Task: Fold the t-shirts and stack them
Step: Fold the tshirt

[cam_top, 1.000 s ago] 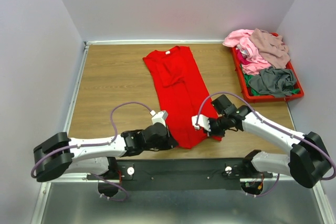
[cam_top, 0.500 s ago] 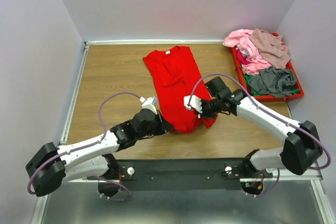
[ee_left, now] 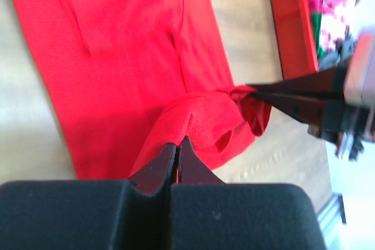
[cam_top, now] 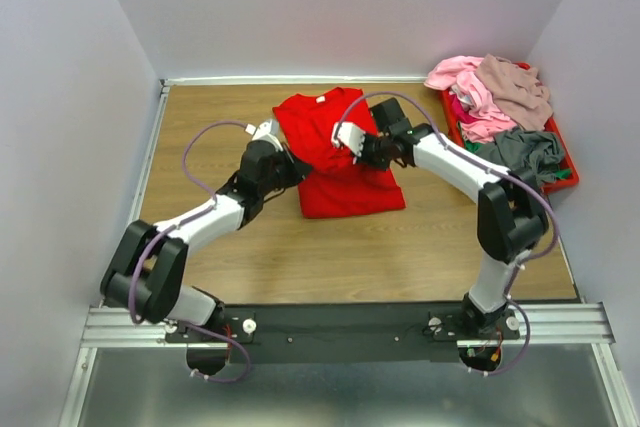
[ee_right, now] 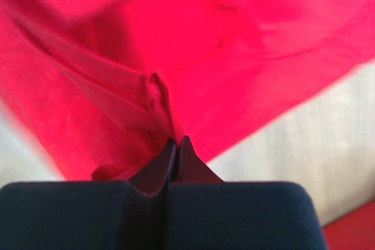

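Top view: the red t-shirt (cam_top: 345, 187) lies on the wooden table (cam_top: 220, 237), collar end with its white neck label (cam_top: 320, 100) on the far side and the near part doubled over into a flat rectangle. The left gripper (cam_top: 297, 171) is clamped on the shirt's left edge and the right gripper (cam_top: 363, 153) on its right side. The folded block lies just on the near side of both grippers and the collar just beyond them. To the right of the right gripper, well apart from it, is a red tray (cam_top: 462, 155) with a loose heap of more t-shirts: pink (cam_top: 465, 82), mauve-beige (cam_top: 515, 87) and grey (cam_top: 520, 152). Left wrist view: the left gripper (ee_left: 177, 144) has its jaws pressed together on a raised fold of the red t-shirt (ee_left: 117, 57). The fabric bunches right at the tips, and the flat body spreads ahead and to the left. Across the fold, the right gripper (ee_left: 258, 90) pinches the other end of the same ridge, with dark fingers (ee_left: 293, 95) closed on the cloth. The tray wall (ee_left: 290, 21) runs beyond it, with table wood between. Right wrist view: the right gripper (ee_right: 177, 143) is closed on a puckered crease of the red t-shirt (ee_right: 205, 39). The cloth fills the view ahead of the tips, creased and shadowed on the left. Bare table (ee_right: 328, 127) shows to the right, and the tray corner (ee_right: 354, 235) low right.
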Robot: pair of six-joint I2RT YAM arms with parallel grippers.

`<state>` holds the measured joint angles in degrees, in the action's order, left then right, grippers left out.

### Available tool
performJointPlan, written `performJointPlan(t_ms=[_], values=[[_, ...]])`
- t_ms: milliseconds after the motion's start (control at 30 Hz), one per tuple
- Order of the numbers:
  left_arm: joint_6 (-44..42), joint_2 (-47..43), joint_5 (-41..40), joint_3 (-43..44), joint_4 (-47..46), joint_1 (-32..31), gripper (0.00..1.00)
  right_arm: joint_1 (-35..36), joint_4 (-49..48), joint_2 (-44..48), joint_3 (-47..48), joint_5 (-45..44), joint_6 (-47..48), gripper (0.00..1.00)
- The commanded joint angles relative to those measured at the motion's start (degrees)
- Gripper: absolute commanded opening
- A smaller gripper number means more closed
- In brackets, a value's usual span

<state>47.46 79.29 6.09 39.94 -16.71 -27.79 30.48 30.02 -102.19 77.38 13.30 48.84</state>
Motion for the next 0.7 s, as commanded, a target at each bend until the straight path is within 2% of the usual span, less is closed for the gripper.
performJointPlan(t_ms=[0,267,667], values=[[-4.1,5.9,4.5,6.2,-6.9,3.3,0.0,-3.1,-5.0,-8.3,8.6,-2.1,-2.3,0.0],[-5.6,14.7,6.8,13.8,-6.1,7.7,0.0,-5.8,-6.0,-20.1,24.1,-0.9,-4.7,0.01],[-5.0,17.0,6.7,13.1,-6.2,8.7,0.0,-6.1,-6.1,-25.1,27.5,0.8,-4.6,0.0]])
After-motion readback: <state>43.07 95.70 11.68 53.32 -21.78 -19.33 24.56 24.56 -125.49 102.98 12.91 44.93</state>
